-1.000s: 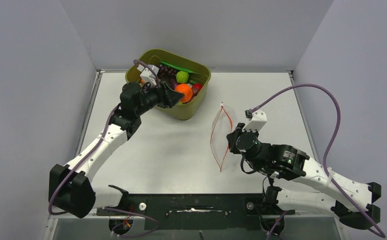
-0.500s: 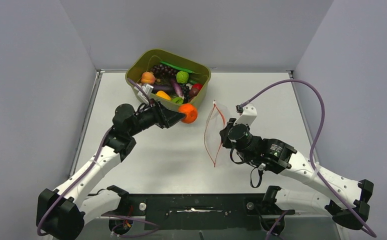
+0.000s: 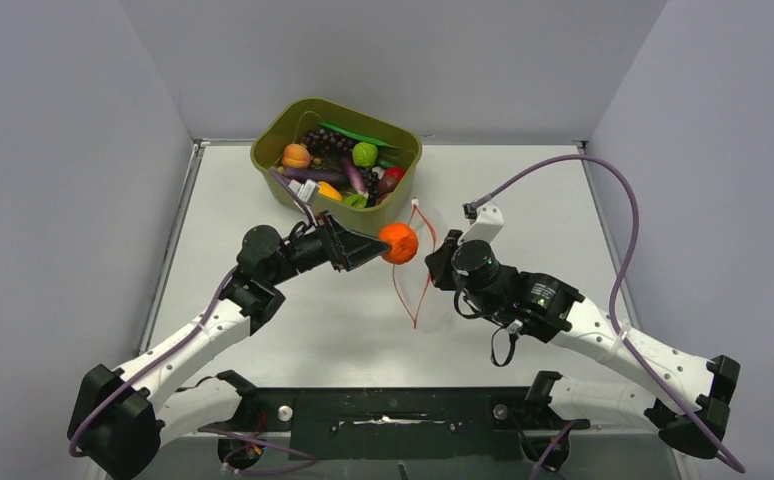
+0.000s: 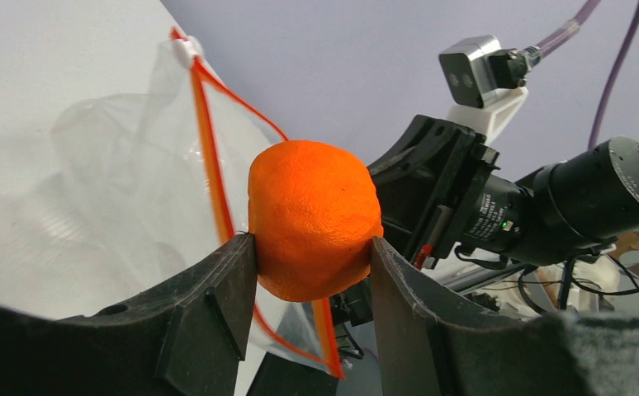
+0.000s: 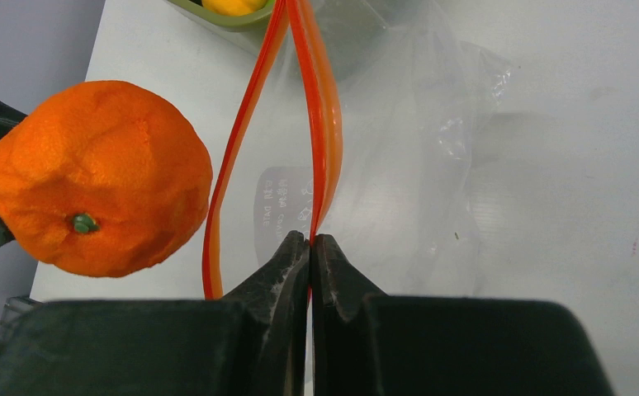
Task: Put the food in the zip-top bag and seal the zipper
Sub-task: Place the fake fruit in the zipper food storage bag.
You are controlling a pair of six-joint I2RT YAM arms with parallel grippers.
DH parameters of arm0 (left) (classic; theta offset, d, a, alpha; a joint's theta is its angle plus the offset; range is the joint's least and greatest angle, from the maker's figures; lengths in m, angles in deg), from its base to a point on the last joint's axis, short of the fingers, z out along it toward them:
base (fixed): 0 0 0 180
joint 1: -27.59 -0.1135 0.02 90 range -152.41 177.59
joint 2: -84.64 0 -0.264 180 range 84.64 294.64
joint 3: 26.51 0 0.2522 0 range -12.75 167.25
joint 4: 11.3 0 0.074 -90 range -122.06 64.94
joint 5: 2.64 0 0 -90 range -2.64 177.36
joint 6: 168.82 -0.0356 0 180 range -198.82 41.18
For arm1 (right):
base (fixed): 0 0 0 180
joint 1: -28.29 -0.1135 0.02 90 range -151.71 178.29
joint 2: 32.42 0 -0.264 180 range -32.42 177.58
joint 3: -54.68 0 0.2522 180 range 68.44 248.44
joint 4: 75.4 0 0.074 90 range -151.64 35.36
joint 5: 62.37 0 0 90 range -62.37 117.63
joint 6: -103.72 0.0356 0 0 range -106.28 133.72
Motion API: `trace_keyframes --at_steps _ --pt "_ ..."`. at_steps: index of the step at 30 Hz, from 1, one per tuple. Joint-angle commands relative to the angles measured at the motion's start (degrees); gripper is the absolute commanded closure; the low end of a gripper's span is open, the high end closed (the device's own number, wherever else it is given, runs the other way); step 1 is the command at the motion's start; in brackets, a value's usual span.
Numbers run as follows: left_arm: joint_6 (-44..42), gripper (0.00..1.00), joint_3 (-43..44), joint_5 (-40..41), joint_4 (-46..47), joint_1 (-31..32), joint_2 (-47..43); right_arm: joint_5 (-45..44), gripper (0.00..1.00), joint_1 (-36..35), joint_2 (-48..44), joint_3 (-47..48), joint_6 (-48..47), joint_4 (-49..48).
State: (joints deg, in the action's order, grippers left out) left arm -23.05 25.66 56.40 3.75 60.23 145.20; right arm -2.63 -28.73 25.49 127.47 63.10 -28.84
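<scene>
Left fingers (image 4: 217, 305) pinch the orange (image 4: 312, 219) just beside the right fingers (image 5: 287, 272), pressed together on one zipper (image 5: 323, 124) lip of the bag (image 5: 415, 165); the narrow mouth may deflect the orange, dropping it onto the worktop (image 3: 343, 330).

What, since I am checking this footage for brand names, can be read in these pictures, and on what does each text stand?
On the zip-top bag, grey print seen in the right wrist view: too blurred to read.
On the right arm, white lettering on a black label, left wrist view: too small to read.
On the orange fruit: none.
Nothing legible anywhere.
</scene>
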Motion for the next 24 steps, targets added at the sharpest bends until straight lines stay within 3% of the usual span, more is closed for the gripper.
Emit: trace_keyframes --at_steps 1,13,24 --pt "2.00 0.80 -0.18 2.23 8.04 1.46 0.09 0.24 1.00 0.24 0.16 0.85 -1.22 -3.28" --pt "-6.27 0.81 -2.78 7.47 1.82 3.32 3.42 0.55 1.00 0.15 -1.86 -0.45 -3.15 -5.55" --pt "-14.80 0.81 1.27 13.96 -8.68 6.03 5.87 2.33 1.00 0.09 -2.33 -2.34 -4.91 -9.07"
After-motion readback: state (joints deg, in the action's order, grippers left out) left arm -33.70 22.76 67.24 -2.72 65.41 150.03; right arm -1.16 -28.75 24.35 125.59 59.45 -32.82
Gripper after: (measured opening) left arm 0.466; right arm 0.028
